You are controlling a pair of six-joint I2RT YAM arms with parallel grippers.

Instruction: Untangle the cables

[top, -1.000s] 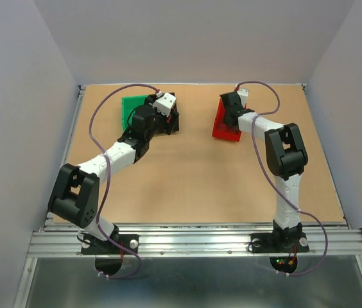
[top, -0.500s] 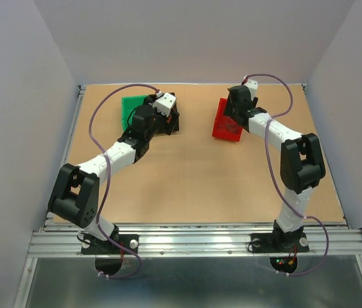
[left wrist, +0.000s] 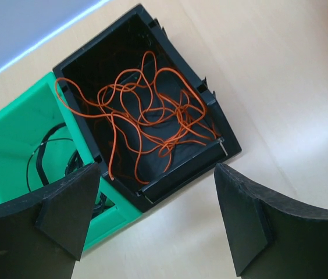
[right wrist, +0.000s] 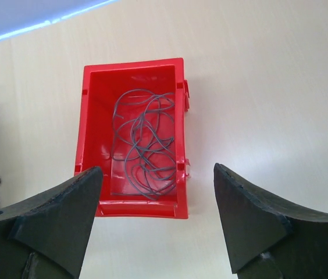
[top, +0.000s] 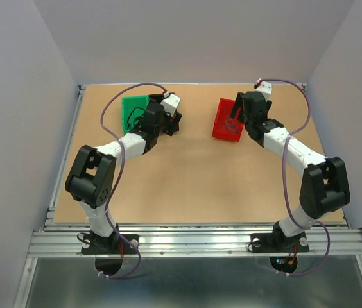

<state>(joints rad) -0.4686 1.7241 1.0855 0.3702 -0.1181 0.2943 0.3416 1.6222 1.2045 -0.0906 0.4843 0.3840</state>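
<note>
The cables lie sorted in three bins. A curly orange cable fills the black bin. A black cable coils in the green bin beside it. A grey cable lies loose in the red bin. My left gripper hangs open above the black bin's near edge, holding nothing. My right gripper is open above the red bin's right edge, its fingers empty. From above, the left gripper covers most of the black bin and the right gripper sits over the red bin's right edge.
The green bin and black bin stand side by side at the back left, the red bin at the back centre-right. The brown tabletop stretches forward to a metal rail at the near edge. Grey walls surround the table.
My right gripper opened wide and pulled up and to the right off the red bin, its arm swinging outward. The left arm shifted its elbow; its gripper stayed open over the black bin.
</note>
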